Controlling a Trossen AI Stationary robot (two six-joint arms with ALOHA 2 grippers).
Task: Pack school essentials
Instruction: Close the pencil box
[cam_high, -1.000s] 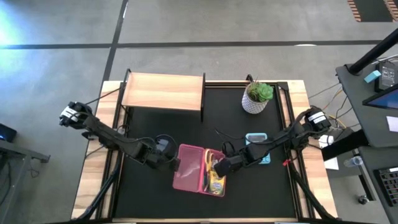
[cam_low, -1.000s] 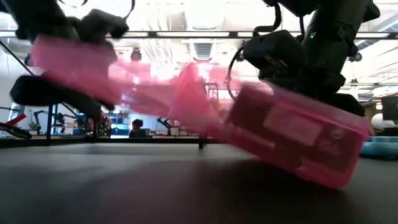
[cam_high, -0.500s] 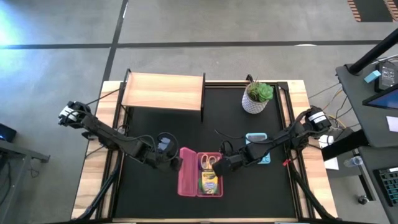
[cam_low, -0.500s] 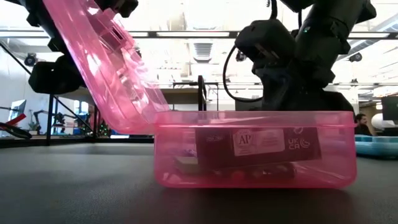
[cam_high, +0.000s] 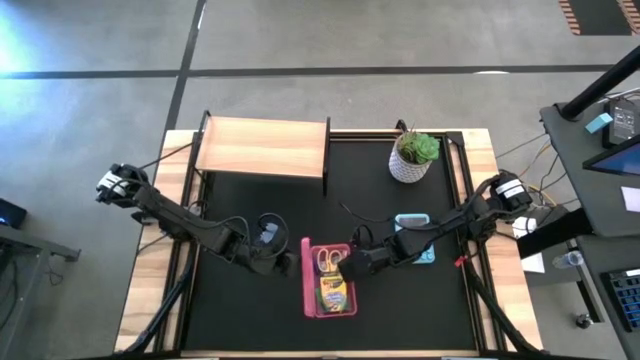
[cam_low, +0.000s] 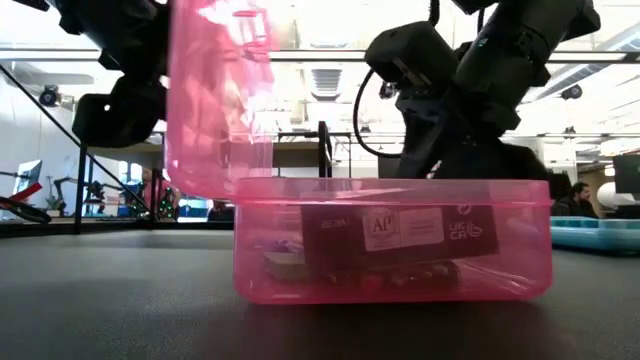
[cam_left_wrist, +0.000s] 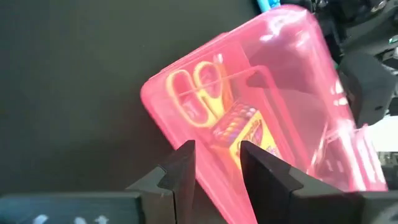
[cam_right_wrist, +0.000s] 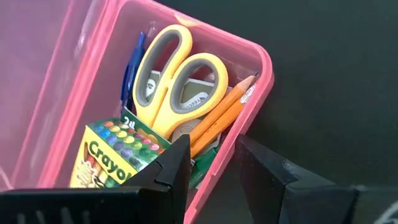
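Now: pink box (cam_high: 330, 278) packed, lid (cam_low: 215, 95) upright.
Nearest, at 6 o'clock on the black surface (cam_high: 240, 310), the box holds the yellow-handled scissors (cam_right_wrist: 173, 74), crayon box (cam_right_wrist: 115, 152), orange pencils (cam_right_wrist: 221, 112) and a blue pen (cam_right_wrist: 132, 68). The left hand (cam_high: 288, 266), at the box's 9 o'clock, pinches the raised lid's edge; the right hand (cam_high: 347, 268), at its 3 o'clock, grips the box's wall. Farther off sit a blue tray (cam_high: 415, 228) at 3 o'clock, then a potted plant (cam_high: 413, 155) and wooden shelf (cam_high: 262, 145) toward 12.
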